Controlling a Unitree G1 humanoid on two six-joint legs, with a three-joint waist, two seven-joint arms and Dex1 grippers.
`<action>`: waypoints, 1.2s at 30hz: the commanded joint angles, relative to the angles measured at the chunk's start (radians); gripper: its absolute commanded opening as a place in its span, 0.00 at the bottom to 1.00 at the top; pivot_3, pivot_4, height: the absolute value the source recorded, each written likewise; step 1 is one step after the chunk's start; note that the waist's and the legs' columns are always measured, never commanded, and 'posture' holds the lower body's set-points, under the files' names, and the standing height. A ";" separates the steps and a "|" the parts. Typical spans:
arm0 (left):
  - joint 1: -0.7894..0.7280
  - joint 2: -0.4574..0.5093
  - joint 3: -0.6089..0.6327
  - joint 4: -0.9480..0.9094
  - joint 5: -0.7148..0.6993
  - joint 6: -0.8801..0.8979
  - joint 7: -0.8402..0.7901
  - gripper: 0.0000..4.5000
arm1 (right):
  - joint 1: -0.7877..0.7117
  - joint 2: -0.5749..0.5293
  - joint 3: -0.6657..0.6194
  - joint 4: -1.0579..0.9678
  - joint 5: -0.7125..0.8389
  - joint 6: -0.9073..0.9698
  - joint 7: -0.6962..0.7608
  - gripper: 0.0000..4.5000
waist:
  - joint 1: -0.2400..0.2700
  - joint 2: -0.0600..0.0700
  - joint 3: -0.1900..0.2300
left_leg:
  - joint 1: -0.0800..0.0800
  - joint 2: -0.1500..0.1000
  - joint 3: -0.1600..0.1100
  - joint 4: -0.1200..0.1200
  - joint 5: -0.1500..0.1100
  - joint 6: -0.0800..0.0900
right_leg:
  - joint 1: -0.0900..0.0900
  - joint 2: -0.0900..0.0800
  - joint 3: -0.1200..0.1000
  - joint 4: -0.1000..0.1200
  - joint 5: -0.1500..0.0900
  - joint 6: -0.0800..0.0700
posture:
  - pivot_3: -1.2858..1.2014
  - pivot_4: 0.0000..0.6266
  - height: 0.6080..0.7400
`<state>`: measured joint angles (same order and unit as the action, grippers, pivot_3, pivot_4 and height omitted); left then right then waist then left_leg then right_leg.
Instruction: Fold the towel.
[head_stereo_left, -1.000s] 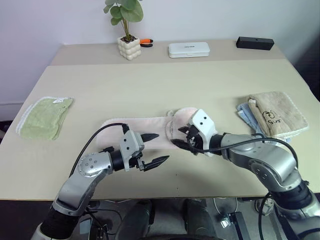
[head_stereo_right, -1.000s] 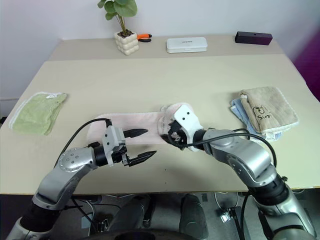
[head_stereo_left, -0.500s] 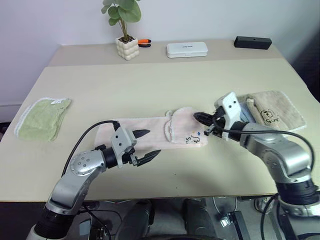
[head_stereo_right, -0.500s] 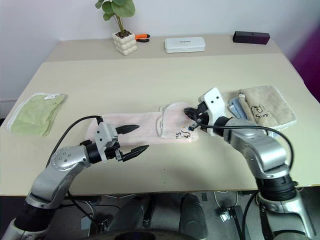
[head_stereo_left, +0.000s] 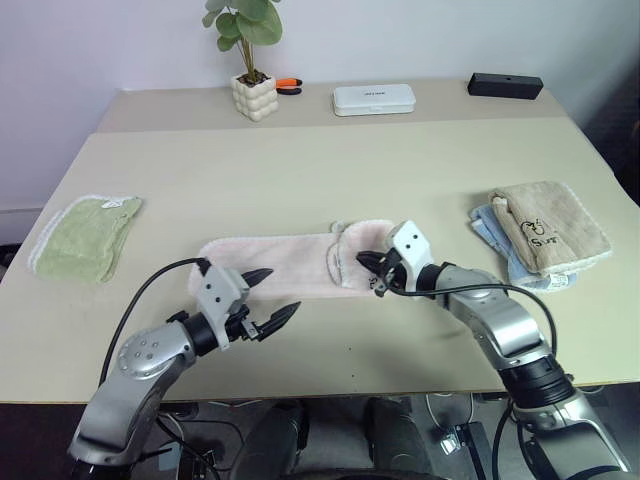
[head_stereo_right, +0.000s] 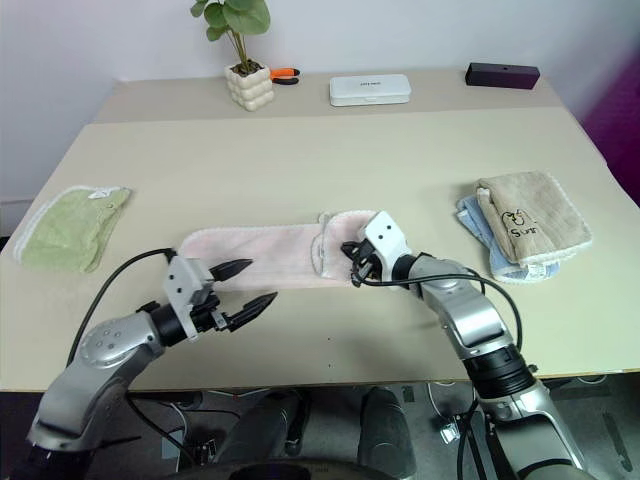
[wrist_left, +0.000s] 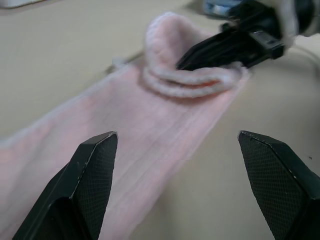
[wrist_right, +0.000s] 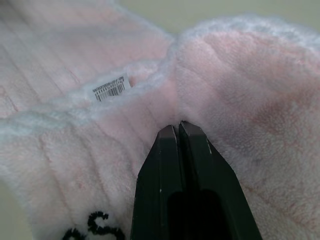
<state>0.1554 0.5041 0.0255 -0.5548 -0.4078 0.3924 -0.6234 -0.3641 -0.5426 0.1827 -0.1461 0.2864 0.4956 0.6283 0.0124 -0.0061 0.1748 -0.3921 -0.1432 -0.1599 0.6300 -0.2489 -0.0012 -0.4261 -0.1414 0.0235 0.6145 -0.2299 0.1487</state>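
The pale pink towel (head_stereo_left: 270, 255) lies stretched left to right across the middle of the table (head_stereo_left: 330, 170), its right end folded back into a rounded flap. My right gripper (head_stereo_left: 368, 268) rests on that flap. In the right wrist view its fingers (wrist_right: 165, 165) are shut, and the towel (wrist_right: 250, 90) puckers at their tips, near a barcode tag (wrist_right: 109, 88) and a dark printed mark (wrist_right: 92, 227). My left gripper (head_stereo_left: 283, 291) hovers open just in front of the towel's near edge, holding nothing. The left wrist view looks along the towel (wrist_left: 150, 120) to the right gripper (wrist_left: 182, 64).
A folded light green towel (head_stereo_left: 85, 235) lies at the table's left edge. A beige towel on blue cloth (head_stereo_left: 550, 228) sits at the right. Along the back stand a potted plant (head_stereo_left: 253, 95), a white box (head_stereo_left: 375, 98) and a black box (head_stereo_left: 505, 85).
The right gripper, open on the flap a second ago, swung out right of the towel, shut, then came back left onto the flap. The left gripper drew left and nearer, still open.
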 joint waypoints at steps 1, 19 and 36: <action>0.087 -0.049 0.095 -0.097 -0.111 0.093 0.096 0.99 | -0.070 -0.071 -0.069 -0.140 0.045 -0.001 0.092 0.31 | -0.001 0.000 0.000 | 0.000 0.000 0.000 0.000 0.000 0.000 | 0.000 0.000 0.000 0.000 0.000 0.000 | 0.52 0.24 1.00; 0.047 -0.331 0.426 0.076 -0.964 0.310 0.937 1.00 | -0.100 -0.070 0.104 -0.227 -0.076 -0.193 0.273 0.99 | 0.006 -0.001 -0.001 | 0.001 0.005 -0.001 0.002 -0.002 -0.004 | 0.002 0.005 0.000 0.000 0.000 -0.001 | 0.52 0.24 1.00; -0.126 -0.253 0.457 0.165 -0.942 0.201 0.909 0.01 | -0.018 -0.078 0.057 -0.318 -0.109 -0.138 0.224 1.00 | 0.003 -0.002 -0.001 | 0.001 0.006 -0.001 0.002 -0.001 -0.006 | 0.001 0.006 0.000 0.000 0.001 -0.003 | 0.52 0.24 1.00</action>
<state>0.0417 0.2127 0.4256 -0.3348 -1.3760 0.6376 0.3401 -0.3872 -0.6106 0.2724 -0.4132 0.1699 0.3488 0.8641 0.0156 -0.0084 0.1739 -0.3910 -0.1374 -0.1611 0.6314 -0.2499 -0.0071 -0.4253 -0.1348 0.0237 0.6147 -0.2285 0.1454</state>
